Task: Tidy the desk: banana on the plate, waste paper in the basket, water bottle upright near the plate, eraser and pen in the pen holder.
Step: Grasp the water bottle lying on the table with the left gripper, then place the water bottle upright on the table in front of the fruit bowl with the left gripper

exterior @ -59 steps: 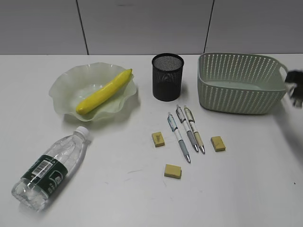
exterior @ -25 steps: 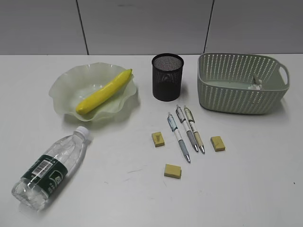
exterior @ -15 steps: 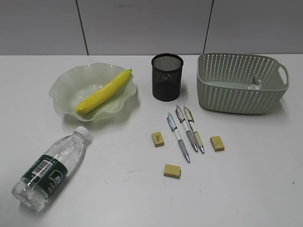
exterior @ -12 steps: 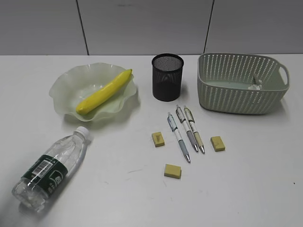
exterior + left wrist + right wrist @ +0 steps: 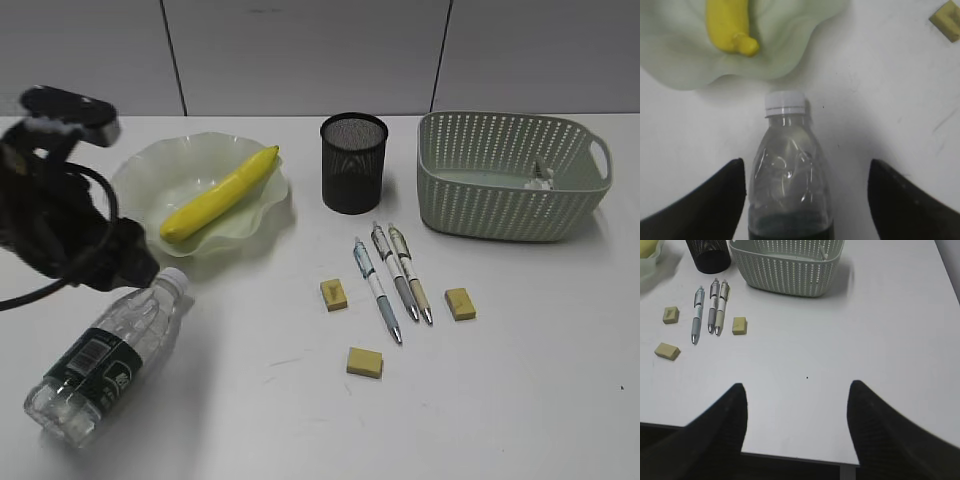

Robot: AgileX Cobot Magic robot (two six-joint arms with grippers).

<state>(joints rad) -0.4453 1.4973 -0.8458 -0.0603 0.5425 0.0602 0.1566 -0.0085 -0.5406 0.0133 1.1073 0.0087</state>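
Behind left arm (image 5: 60, 235), plate (image 5: 135, 170) edge.

Bright yellow banana (image 5: 222, 192) on the pale-green translucent plate (image 5: 140, 170), black mesh pen holder (image 5: 353, 163), grey-green perforated basket (image 5: 500, 200), clear water bottle (image 5: 105, 358) with white cap, dark green label.

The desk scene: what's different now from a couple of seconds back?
The left arm has swung in over the water bottle, its open fingers either side of it, not gripping. The right arm left; waste paper now lies in the basket. Banana, pens, erasers unmoved.
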